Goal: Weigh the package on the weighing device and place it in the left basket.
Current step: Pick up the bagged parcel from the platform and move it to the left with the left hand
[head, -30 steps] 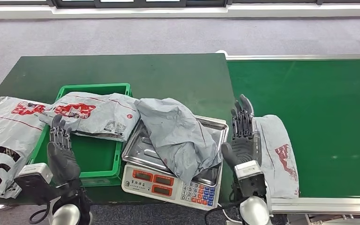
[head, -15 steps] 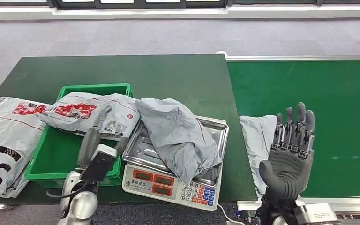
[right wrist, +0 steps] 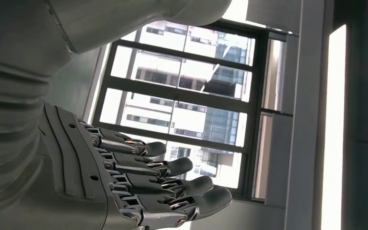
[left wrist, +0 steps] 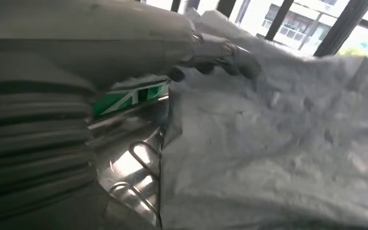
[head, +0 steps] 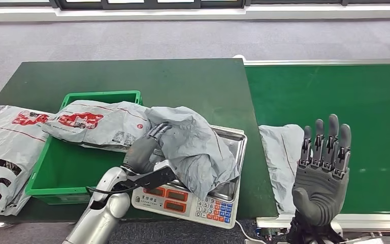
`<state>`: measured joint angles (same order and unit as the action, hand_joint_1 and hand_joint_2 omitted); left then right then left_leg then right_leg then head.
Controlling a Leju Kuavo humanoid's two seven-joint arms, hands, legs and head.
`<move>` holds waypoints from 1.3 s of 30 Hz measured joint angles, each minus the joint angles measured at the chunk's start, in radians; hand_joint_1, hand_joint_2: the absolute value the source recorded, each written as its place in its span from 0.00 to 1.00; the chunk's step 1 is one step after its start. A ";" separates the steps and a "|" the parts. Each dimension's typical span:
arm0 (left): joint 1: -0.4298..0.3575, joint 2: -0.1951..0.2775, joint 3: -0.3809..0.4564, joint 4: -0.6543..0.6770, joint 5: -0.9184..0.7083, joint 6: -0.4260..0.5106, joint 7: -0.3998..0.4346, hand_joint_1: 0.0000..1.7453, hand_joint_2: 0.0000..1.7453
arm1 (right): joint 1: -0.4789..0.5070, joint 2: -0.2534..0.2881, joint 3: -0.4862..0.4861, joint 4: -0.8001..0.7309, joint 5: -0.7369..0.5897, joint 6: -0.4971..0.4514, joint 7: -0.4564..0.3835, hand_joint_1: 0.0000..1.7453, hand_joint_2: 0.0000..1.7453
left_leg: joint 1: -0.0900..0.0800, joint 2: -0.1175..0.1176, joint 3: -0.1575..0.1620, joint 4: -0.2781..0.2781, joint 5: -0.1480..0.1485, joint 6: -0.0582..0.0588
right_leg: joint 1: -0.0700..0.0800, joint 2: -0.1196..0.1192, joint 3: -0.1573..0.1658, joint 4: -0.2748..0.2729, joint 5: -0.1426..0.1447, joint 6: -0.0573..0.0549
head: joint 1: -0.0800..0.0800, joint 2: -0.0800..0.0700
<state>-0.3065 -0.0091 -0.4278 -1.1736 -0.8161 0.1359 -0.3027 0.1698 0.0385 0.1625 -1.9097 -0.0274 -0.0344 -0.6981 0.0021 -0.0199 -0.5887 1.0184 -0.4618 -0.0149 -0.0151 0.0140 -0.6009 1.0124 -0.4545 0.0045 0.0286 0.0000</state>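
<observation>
Table [head: 198,81] edges frame the work: its dark green top ends on the right against a brighter green conveyor belt [head: 345,101], and grey carpet lies beyond the far edge. Bare table surface stretches behind the scale and basket, and most of the belt is open.

The grey package [head: 198,145] is a crumpled plastic mailer, draped over the steel pan of the weighing scale [head: 183,195] and spilling over the pan's near edge above the keypad. The left hand [head: 144,147] rests against the package's left side, fingers laid on the wrinkled plastic; from the left wrist view the fingertips [left wrist: 220,60] touch the bag but whether they grip it cannot be told.

The right hand [head: 322,168] is raised over the belt's near edge, fingers straight and apart, holding nothing. A second grey parcel [head: 282,157] lies flat on the belt beside it.

The green basket [head: 76,178] sits left of the scale; a white printed mailer [head: 101,124] lies across its far rim. Another white bag [head: 2,152] lies just left of the basket.
</observation>
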 joint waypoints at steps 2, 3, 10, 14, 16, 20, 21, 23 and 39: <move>-0.028 0.000 -0.024 0.044 0.015 -0.005 -0.007 0.00 1.00 | -0.006 0.000 0.000 0.001 -0.004 0.004 0.000 0.00 1.00 | 0.000 0.000 0.000 0.000 0.000 0.000 | 0.000 0.000 0.000 0.000 0.000 0.000 | 0.000 0.000; -0.039 0.000 -0.034 0.063 0.023 -0.006 -0.012 0.00 1.00 | -0.008 0.000 0.000 0.002 -0.005 0.004 0.000 0.00 1.00 | 0.000 0.000 0.000 0.000 0.000 0.000 | 0.000 0.000 0.000 0.000 0.000 0.000 | 0.000 0.000; -0.065 0.000 -0.089 0.160 0.057 0.000 -0.040 0.00 1.00 | -0.014 0.000 -0.001 0.019 -0.008 0.005 0.000 0.00 1.00 | 0.000 -0.001 0.000 0.000 0.000 0.000 | 0.000 -0.001 0.001 0.000 0.000 0.000 | 0.000 0.000; -0.077 0.000 -0.119 0.198 0.085 -0.004 -0.045 1.00 1.00 | -0.017 0.001 -0.001 0.027 -0.008 0.010 0.006 0.00 1.00 | 0.000 -0.001 0.000 0.000 0.000 0.001 | 0.000 -0.002 0.001 0.000 0.000 0.000 | 0.000 0.000; -0.085 -0.001 -0.135 0.214 0.098 -0.004 -0.047 1.00 1.00 | -0.018 0.001 -0.001 0.032 -0.008 0.012 0.010 0.00 1.00 | 0.000 -0.001 0.000 0.000 0.001 0.001 | 0.000 -0.003 0.001 0.000 0.000 0.000 | 0.000 0.000; -0.097 -0.004 -0.157 0.234 0.109 0.000 -0.045 1.00 1.00 | -0.019 0.001 -0.001 0.039 -0.008 0.013 0.013 0.00 1.00 | 0.000 -0.003 0.000 0.000 0.002 0.002 | 0.000 -0.004 0.002 0.000 0.000 0.000 | 0.000 0.000; -0.099 -0.005 -0.160 0.237 0.110 0.002 -0.044 1.00 1.00 | -0.019 0.002 -0.001 0.041 -0.008 0.013 0.014 0.00 1.00 | 0.000 -0.003 0.000 0.000 0.002 0.002 | 0.000 -0.005 0.002 0.000 0.000 0.000 | 0.000 0.000; -0.102 -0.005 -0.165 0.242 0.111 0.004 -0.043 1.00 1.00 | -0.019 0.002 -0.001 0.045 -0.008 0.013 0.015 0.00 1.00 | 0.000 -0.004 0.000 0.000 0.002 0.002 | 0.000 -0.006 0.003 0.000 0.000 0.000 | 0.000 0.000; -0.111 -0.002 -0.171 0.239 0.152 0.044 -0.051 1.00 1.00 | -0.036 0.014 -0.002 0.053 -0.029 -0.006 0.041 0.00 1.00 | 0.000 -0.004 0.000 0.000 0.003 0.002 | 0.000 -0.006 0.003 0.000 0.000 0.000 | 0.000 0.000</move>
<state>-0.4178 -0.0107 -0.5985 -0.9347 -0.6639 0.1800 -0.3539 0.1336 0.0521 0.1608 -1.8563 -0.0560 -0.0400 -0.6573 0.0020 -0.0241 -0.5884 1.0182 -0.4588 -0.0130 -0.0151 0.0079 -0.5984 1.0124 -0.4542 0.0046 0.0286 0.0001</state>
